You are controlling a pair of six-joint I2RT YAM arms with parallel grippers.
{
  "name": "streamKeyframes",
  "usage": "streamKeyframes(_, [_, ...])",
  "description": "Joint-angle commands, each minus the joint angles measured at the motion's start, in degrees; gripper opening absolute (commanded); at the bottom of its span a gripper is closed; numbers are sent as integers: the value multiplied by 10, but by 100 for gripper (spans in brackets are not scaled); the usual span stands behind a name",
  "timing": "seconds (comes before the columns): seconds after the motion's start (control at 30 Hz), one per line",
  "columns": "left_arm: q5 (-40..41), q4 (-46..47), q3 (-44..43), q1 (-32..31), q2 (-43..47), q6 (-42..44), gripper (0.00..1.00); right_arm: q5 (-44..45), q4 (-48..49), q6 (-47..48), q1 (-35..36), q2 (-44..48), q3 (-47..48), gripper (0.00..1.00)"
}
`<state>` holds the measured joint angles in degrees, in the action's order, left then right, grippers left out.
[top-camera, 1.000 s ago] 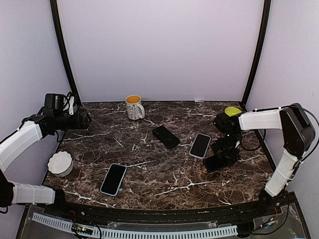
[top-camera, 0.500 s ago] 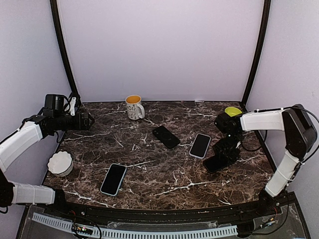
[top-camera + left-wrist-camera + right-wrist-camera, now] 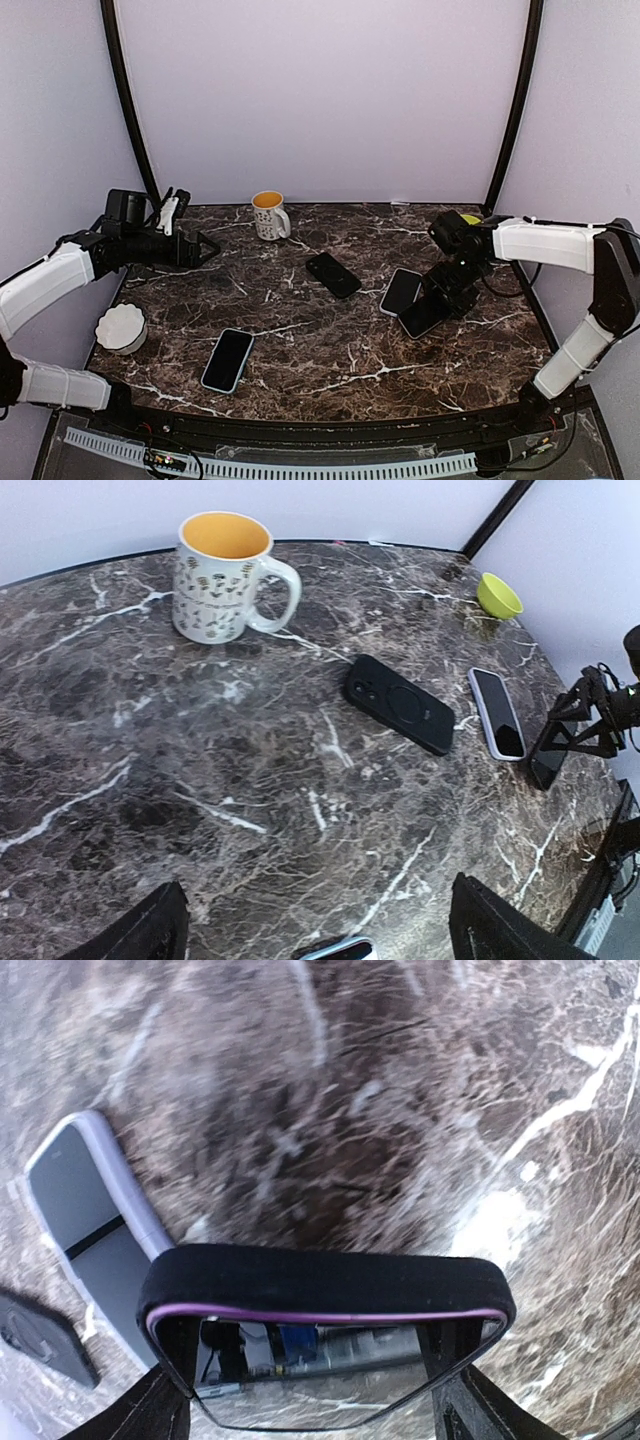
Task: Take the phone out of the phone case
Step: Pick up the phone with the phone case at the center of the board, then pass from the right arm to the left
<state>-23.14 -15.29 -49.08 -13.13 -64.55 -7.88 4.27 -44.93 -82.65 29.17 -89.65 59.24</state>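
My right gripper [image 3: 441, 297] is shut on a phone in a black case with a purple rim [image 3: 424, 314]. It holds the phone tilted, lower end near the table, right of a phone in a lavender case [image 3: 401, 291]. In the right wrist view the cased phone [image 3: 322, 1282] sits between both fingers, screen toward the camera. It also shows in the left wrist view [image 3: 549, 762]. My left gripper [image 3: 203, 247] is open and empty above the table's left side. A black phone [image 3: 333, 274] lies mid-table. A phone in a light blue case [image 3: 228, 359] lies front left.
A patterned mug with a yellow inside [image 3: 268, 214] stands at the back centre. A white scalloped bowl [image 3: 121, 328] sits at the left edge. A green bowl [image 3: 498, 594] sits at the back right corner, behind my right arm.
My right gripper has lifted the black-cased phone. My left gripper has swung right, out over the table.
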Motion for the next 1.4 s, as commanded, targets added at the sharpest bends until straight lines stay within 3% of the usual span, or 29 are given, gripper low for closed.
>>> streamKeyframes(0.0, [-62,42,-17,-42,-11,-60,93,7,17,-15,24,16,50,53])
streamKeyframes(0.33, [-116,194,-19,-159,-84,-142,92,1,40,-15,54,17,76,53])
streamKeyframes(0.57, [-203,341,-16,-227,-157,-142,88,-9,58,-4,73,29,93,53])
streamKeyframes(0.77, [-229,419,-26,-256,-225,-110,87,-17,80,-1,100,54,89,54])
streamKeyframes(1.07, [-138,485,-40,-319,-298,-88,86,-40,138,-9,125,80,72,53])
streamKeyframes(1.37, [-109,552,-45,-342,-351,-84,79,-70,185,-9,145,75,76,53])
